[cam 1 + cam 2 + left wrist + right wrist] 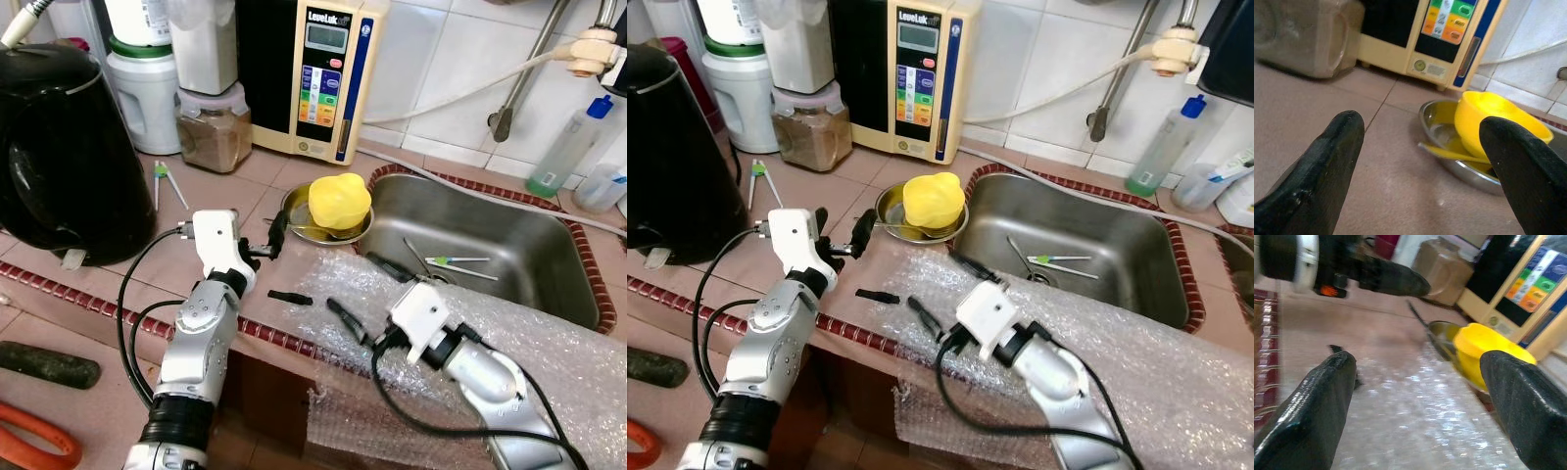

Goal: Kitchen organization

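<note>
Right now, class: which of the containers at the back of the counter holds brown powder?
The clear jar with brown powder, directly left of the cream water ioniser; the green-lidded white tub beside it is opaque.

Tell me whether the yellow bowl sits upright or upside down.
Upright, slightly tilted: the yellow bowl shows its open mouth facing up, resting in the steel dish.

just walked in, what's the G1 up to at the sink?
Both grippers are open and hold nothing. The left gripper hovers over the counter right beside the steel dish holding the yellow bowl. The right gripper hangs over the bubble wrap next to the sink, also pointing at the bowl. Nothing is grasped yet.
</note>
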{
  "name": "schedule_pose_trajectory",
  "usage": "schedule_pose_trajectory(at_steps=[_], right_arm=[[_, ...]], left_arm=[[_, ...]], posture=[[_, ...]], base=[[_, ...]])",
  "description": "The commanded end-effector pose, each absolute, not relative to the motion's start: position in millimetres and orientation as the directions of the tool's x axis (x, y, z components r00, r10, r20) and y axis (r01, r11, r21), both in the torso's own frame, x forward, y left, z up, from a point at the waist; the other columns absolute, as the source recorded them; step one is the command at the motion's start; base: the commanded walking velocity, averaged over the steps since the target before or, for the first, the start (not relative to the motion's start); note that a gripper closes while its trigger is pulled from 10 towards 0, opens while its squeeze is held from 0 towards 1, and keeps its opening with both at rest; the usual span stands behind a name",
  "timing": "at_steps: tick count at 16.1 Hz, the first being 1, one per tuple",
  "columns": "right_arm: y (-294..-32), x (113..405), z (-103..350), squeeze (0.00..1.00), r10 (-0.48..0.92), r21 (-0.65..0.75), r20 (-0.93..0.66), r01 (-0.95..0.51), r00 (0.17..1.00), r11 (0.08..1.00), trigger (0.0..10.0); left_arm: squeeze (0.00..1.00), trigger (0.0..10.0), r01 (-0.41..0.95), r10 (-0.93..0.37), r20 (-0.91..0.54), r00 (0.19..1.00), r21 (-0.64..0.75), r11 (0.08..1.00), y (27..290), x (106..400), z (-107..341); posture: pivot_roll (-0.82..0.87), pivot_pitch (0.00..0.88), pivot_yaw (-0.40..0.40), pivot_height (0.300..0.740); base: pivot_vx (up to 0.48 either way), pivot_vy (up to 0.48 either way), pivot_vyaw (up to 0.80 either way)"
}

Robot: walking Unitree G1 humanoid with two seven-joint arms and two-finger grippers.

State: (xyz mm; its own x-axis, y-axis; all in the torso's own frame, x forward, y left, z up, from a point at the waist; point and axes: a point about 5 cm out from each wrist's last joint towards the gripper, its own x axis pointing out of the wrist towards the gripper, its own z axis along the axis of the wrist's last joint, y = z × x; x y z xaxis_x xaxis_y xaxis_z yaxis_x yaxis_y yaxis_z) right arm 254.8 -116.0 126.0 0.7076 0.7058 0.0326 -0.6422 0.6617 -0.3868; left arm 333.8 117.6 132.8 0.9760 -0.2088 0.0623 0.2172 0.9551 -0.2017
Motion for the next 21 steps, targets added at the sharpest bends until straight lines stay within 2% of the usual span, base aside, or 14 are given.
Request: schedule_pose_trajectory(at_steps=[1,4,8,9,10,11,17,21], right_arm=[[-113.3,250.2,129.1,1.00,0.711,-0.380,0.024,-0.652,0.702,0.656,10.0],[-106.1,242.5,129.6,1.00,0.725,-0.367,0.000,-0.674,0.689,0.641,10.0],[-106.8,239.4,131.1,1.00,0.717,-0.375,-0.019,-0.670,0.697,0.641,10.0],[-106.5,239.0,131.4,1.00,0.717,-0.376,-0.019,-0.670,0.697,0.640,10.0],[-106.2,238.8,131.7,1.00,0.717,-0.377,-0.020,-0.670,0.697,0.640,10.0],[-105.0,238.0,133.1,1.00,0.718,-0.380,-0.021,-0.670,0.696,0.638,10.0],[-102.4,236.1,136.2,1.00,0.723,-0.387,-0.025,-0.674,0.690,0.629,10.0],[-109.9,225.0,137.7,1.00,0.714,-0.395,-0.052,-0.671,0.698,0.627,10.0]], left_arm=[[1.00,10.0,0.186,-0.179,0.053,0.983,-0.225,0.956,115.7,338.4,133.7],[1.00,10.0,0.163,-0.177,0.012,0.984,-0.444,0.881,109.5,343.7,128.8],[1.00,10.0,0.133,-0.169,-0.022,0.985,-0.524,0.841,105.8,349.8,123.7],[0.85,10.0,0.124,-0.171,-0.037,0.985,-0.544,0.830,104.3,350.5,121.6],[0.47,10.0,0.117,-0.174,-0.050,0.984,-0.557,0.822,103.2,351.1,119.9],[0.00,10.0,0.095,-0.168,-0.073,0.983,-0.580,0.809,101.7,351.8,115.6],[0.00,10.0,0.066,-0.160,-0.095,0.982,-0.629,0.775,94.8,358.4,111.1],[0.00,10.0,0.030,-0.151,-0.122,0.981,-0.675,0.737,87.6,362.5,105.5]], posture=[[0.15,0.000,-0.074,0.740],[0.14,0.000,-0.072,0.740],[0.12,0.000,-0.066,0.740],[0.12,0.000,-0.066,0.740],[0.12,0.000,-0.066,0.740],[0.12,0.000,-0.065,0.740],[0.11,0.000,-0.070,0.740],[0.04,0.000,-0.076,0.740]], base=[[0.000,0.000,0.00],[0.000,0.000,0.00],[0.000,0.000,0.00],[0.000,0.000,0.00],[0.000,0.000,0.00],[0.000,0.000,0.00],[0.000,0.000,0.00],[0.000,0.000,0.00]])
